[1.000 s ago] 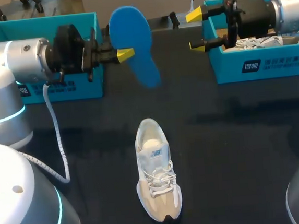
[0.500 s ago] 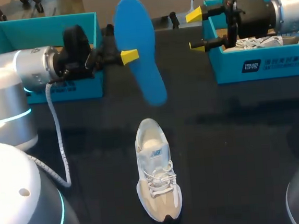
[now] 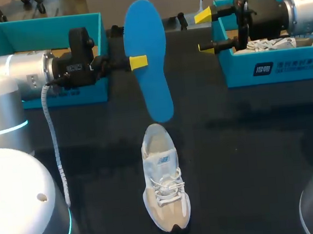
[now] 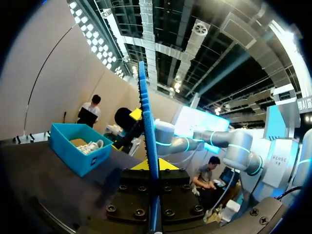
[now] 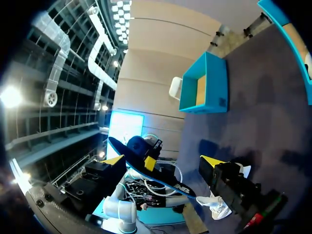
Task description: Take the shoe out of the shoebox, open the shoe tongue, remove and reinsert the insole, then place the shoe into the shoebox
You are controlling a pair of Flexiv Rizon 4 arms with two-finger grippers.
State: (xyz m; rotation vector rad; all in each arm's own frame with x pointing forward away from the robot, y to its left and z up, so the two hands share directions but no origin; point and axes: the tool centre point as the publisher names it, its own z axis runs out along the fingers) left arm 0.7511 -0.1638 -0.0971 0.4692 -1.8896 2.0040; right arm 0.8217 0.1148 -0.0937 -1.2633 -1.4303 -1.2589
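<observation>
One insole in left gripper; shoe apart.

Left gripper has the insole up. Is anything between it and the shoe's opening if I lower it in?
Nothing visible. The insole hangs from the left gripper, its lower end just above the shoe at the heel opening. The right gripper is open, off to the side by the right shoebox.

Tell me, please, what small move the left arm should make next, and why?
Probably lower the blue insole toward the shoe, its bottom end into the opening: the left gripper holds it in the air just beyond the shoe's heel, and the right gripper waits open by a shoebox.
</observation>
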